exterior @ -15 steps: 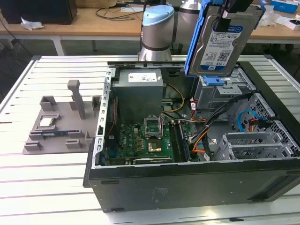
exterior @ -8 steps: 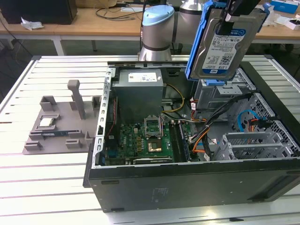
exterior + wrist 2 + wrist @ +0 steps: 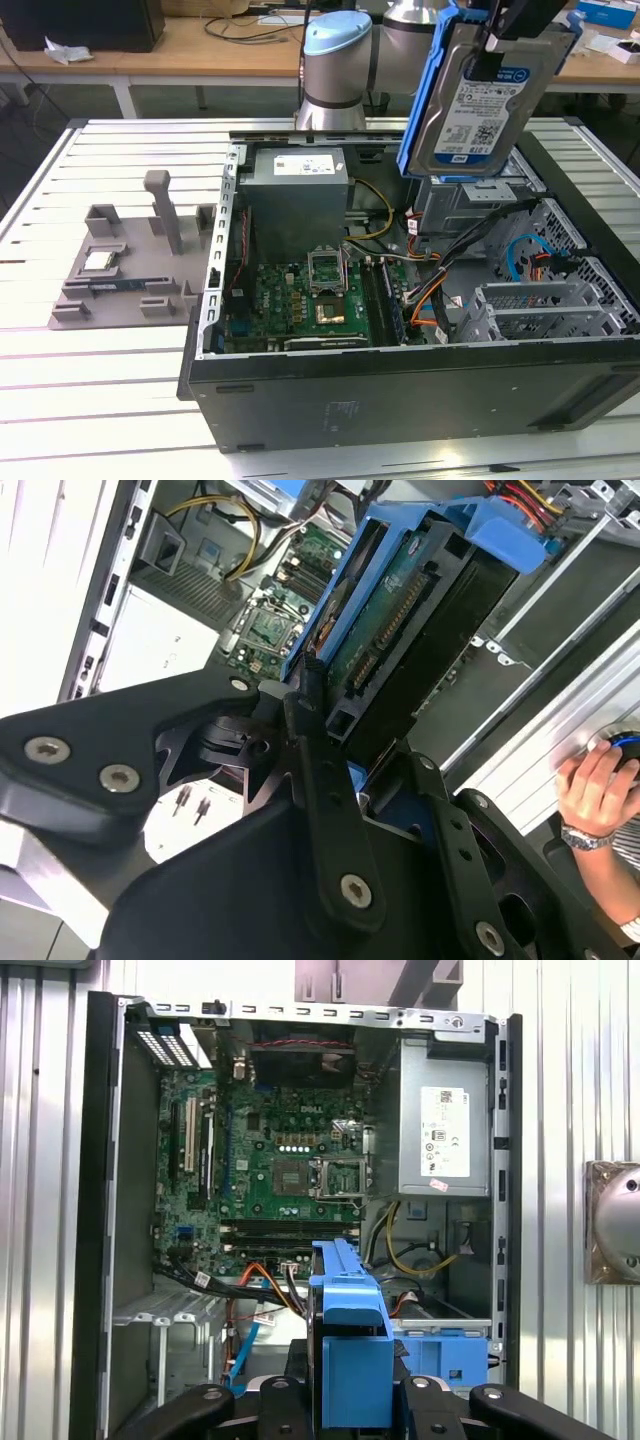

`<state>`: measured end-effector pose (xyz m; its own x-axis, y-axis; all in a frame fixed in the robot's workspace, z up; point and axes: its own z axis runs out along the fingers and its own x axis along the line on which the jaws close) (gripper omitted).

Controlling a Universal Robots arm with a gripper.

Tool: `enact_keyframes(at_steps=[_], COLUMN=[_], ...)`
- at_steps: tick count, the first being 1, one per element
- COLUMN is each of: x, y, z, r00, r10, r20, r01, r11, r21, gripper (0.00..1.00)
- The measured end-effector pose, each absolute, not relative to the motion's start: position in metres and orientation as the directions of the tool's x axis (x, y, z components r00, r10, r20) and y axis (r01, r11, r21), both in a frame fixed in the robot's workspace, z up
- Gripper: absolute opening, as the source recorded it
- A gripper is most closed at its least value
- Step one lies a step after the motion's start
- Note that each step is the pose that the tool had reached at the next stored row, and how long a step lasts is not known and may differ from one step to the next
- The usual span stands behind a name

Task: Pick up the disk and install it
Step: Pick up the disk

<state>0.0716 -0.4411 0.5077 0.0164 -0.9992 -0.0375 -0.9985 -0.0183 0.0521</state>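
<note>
A white slatted table [image 3: 100, 400] carries an open black case [image 3: 400, 400] lying on its side, its inside facing up. Behind the case stands the arm [image 3: 335, 70]. Inside, a grey power supply [image 3: 297, 195] sits at the far end, and the green motherboard [image 3: 300, 300] lies just in front of it. A metal drive cage [image 3: 560, 300] with blue and orange cables fills the side of the case toward the exterior view's right.

On the table, toward the exterior view's left and just beside the case, is a grey fixture [image 3: 130, 260].

The disk [image 3: 480, 100] hangs in the air above the cage side of the case, tilted, with its label toward the exterior camera. It seems clear of the bay beneath, though the angle makes that hard to judge. The gripper [image 3: 505, 40] clamps its upper end, one black finger on each broad side, as the second wrist view shows.

A person's hand [image 3: 600, 780] rests at the table's edge. A small chip [image 3: 98, 262] and a memory stick [image 3: 115, 285] lie in the fixture.
</note>
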Motion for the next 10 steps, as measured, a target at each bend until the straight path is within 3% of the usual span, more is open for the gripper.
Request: enact_keyframes(at_steps=[10], x=[0.072], y=[-0.456], z=[0.508], r00=[0.016], r10=[-0.999], r20=[-0.037], r01=[-0.998], r11=[-0.018], r21=[0.052], gripper=[0.37])
